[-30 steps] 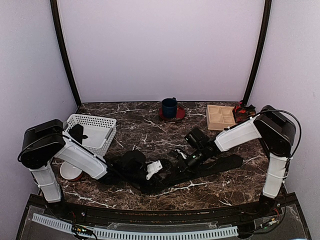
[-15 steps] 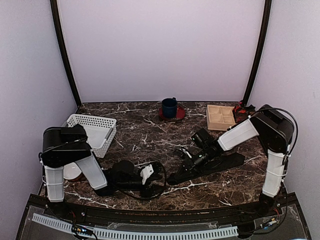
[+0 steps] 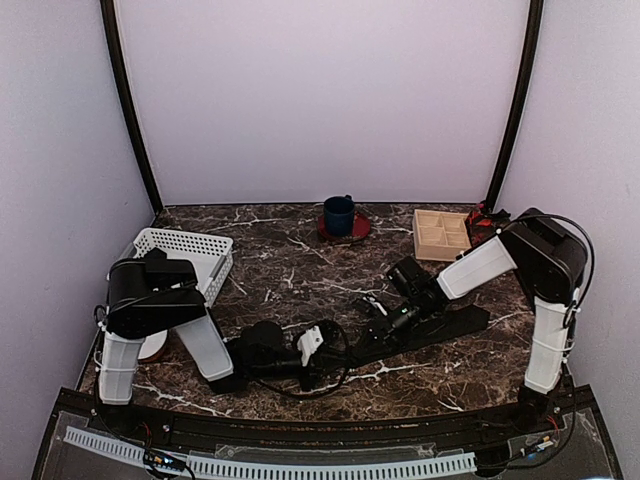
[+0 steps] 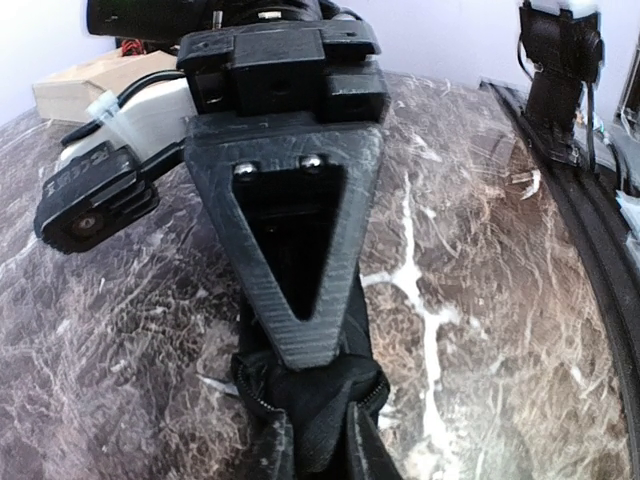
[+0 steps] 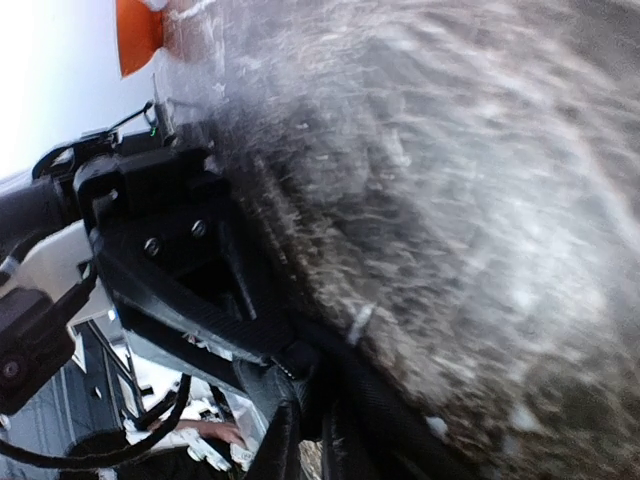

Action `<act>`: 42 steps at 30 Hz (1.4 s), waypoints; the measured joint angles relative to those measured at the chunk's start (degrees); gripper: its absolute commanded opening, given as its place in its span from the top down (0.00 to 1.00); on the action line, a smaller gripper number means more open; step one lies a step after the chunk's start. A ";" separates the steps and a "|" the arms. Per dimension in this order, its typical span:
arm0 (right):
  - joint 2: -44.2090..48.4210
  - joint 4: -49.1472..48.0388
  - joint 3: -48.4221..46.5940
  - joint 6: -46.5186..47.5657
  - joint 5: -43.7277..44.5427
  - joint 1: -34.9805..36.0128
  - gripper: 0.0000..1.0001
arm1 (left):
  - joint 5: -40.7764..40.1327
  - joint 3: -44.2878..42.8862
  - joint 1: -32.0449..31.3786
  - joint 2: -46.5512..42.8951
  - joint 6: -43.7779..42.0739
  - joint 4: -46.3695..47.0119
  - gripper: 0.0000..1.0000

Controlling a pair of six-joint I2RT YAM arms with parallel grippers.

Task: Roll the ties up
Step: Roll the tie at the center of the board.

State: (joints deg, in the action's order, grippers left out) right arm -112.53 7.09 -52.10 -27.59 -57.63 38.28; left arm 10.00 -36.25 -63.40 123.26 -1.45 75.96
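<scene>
The left arm has moved a little toward the right gripper. Its left hand (image 4: 312, 365) pinches the bunched end of the tie (image 3: 460, 322), which stretches across the desk (image 3: 300, 270) beneath the right hand (image 3: 378, 322). That hand's grip is too blurred to tell. Pulling further could drag the tie free.

The left fingers (image 4: 290, 310) pinch a bunched black tie (image 4: 315, 425) at six o'clock, above the marbled tabletop (image 4: 480, 290). A wooden tray (image 4: 80, 90) sits at ten o'clock.

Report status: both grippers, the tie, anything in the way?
Left gripper shut on the tie, near end bunched. Right gripper shut on it further along. Rest lies flat, not yet rolled. White basket, blue cup stand apart.
</scene>
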 measured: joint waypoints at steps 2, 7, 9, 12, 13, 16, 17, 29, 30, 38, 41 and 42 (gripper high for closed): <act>0.76 1.16 -0.09 -0.68 1.86 -0.09 0.70 | -0.26 -0.28 -0.13 -1.44 0.48 -2.89 0.96; 6.03 2.54 0.76 -4.02 8.13 0.33 0.65 | -0.63 -0.55 -0.61 -4.92 1.90 -9.73 0.97; 8.15 3.50 1.46 -5.62 10.62 0.57 0.66 | -0.79 -0.52 -0.76 -5.57 2.43 -11.17 0.96; 9.86 3.93 1.66 -7.52 12.46 1.53 0.66 | -1.05 -0.52 -0.98 -6.38 3.21 -12.76 0.96; 10.05 3.93 1.64 -8.17 12.81 2.19 0.66 | -1.09 -0.52 -1.03 -6.51 3.37 -13.05 0.96; 9.88 4.33 1.51 -9.29 13.75 4.13 0.68 | -1.18 -0.59 -1.14 -7.04 3.65 -14.16 0.96; 9.68 4.68 1.25 -9.62 13.94 4.66 0.69 | -1.18 -0.63 -1.14 -7.15 3.67 -14.45 0.96; 6.12 8.33 -3.69 -9.60 16.09 6.21 1.00 | -1.14 -0.94 -1.25 -7.67 3.67 -16.46 0.82; 6.12 8.44 -3.72 -9.62 16.11 6.21 1.00 | -1.11 -0.94 -1.22 -7.72 3.69 -16.48 0.74; 5.70 2.95 0.22 -8.92 12.48 5.01 1.00 | -1.40 3.96 -1.40 -8.98 4.39 -12.50 0.43; 5.29 -0.33 2.84 -8.92 10.03 3.56 1.00 | -1.31 6.47 -1.40 -8.79 4.63 -8.55 0.40; 5.07 -2.05 4.22 -8.92 8.41 3.15 1.00 | -1.27 7.10 -1.40 -8.41 4.79 -7.08 0.39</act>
State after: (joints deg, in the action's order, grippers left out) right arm -107.46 5.04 -47.88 -36.51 -49.21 41.43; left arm 8.73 -29.15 -64.79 114.85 3.33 68.88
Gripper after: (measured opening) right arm 0.009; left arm 0.590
